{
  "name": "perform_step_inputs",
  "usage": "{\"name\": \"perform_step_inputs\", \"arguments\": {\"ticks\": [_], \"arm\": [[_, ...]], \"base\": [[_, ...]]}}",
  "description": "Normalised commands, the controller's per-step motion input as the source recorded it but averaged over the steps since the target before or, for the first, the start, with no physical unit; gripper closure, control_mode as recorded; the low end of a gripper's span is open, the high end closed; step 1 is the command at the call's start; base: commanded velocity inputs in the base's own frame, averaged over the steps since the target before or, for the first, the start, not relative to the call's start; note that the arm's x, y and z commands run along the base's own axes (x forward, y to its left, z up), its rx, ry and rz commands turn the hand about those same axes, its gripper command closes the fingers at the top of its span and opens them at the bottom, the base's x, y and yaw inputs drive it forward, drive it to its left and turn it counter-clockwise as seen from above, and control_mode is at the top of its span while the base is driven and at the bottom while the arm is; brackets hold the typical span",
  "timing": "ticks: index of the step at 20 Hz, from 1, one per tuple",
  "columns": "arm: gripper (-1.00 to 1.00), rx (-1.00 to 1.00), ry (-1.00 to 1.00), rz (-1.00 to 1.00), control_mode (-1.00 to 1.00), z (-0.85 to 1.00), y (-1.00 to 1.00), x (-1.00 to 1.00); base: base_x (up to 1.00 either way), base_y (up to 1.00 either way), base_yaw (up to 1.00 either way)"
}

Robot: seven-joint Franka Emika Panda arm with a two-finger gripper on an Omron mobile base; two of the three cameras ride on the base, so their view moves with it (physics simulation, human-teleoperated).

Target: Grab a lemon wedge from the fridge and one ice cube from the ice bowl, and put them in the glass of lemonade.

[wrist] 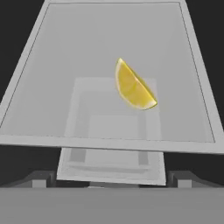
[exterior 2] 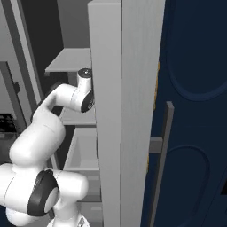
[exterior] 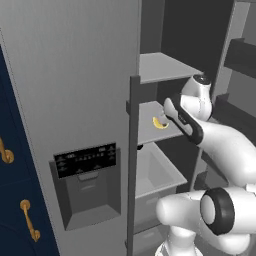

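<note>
The gripper (exterior: 167, 111) reaches into the open fridge (exterior: 75, 100) at the middle right of the left base view, its hand just right of the wedge (exterior: 160, 123). Its jaws stand fully apart and hold nothing. The fingertips themselves are too small to make out in the base views, and in the hand view they do not rise clear of the bottom band.

In the hand view the wedge (wrist: 133, 86) sits a little right of centre and above the middle of the frame, so it lies ahead of the hand and slightly to the picture's right. Its long axis runs on a diagonal, from upper left to lower right of that frame, with the curved rind toward the lower left. My judgement is that the coming move turns on this: the hand must shift toward the picture's right, and the jaws should close across the narrow width, not along the diagonal.

The wedge rests on a glass shelf (wrist: 39, 113), well inside its front edge, with a drawer (wrist: 111, 168) seen through and below it.

Count: one wedge, one arm, one gripper. In the left base view, two shelves and two drawers (exterior: 152, 172) show inside the fridge.
</note>
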Motion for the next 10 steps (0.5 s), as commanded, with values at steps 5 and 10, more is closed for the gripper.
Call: {"name": "perform_step_inputs", "arguments": {"ticks": [5,10], "arm": [[-1.00,-0.01,0.00,0.03,-1.00,-0.08,0.00,0.58],[-1.00,0.00,0.03,0.05,-1.00,-0.06,0.00,0.53]], "base": [[0.00,0.00,0.00],[0.00,0.00,0.00]]}}
